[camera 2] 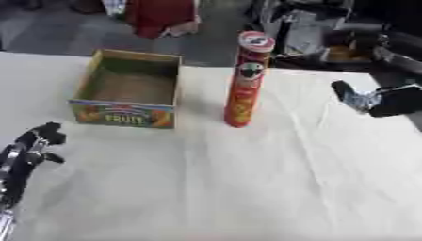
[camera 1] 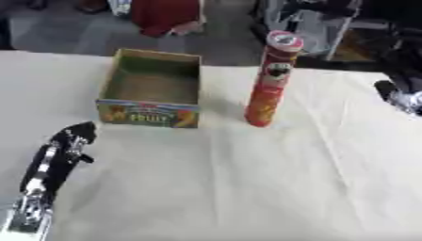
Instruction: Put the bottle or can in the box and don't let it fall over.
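A tall red snack can [camera 1: 270, 82] with a pale lid stands upright on the white tablecloth [camera 1: 247, 188]. Just left of it, a short gap away, sits an open cardboard fruit box [camera 1: 148, 114] with a green and yellow printed front and nothing inside. My left hand [camera 1: 59, 157] hovers at the lower left, fingers relaxed and pointing up, well short of the box. From the right edge my right hand [camera 2: 371, 100] reaches in higher than the can's top, fingers extended and holding nothing, a fair distance right of the can.
The cloth has creases running from the can toward the right front. Beyond the table's far edge are a red object [camera 1: 165, 16] on the floor and dark equipment [camera 2: 329, 28] at the upper right.
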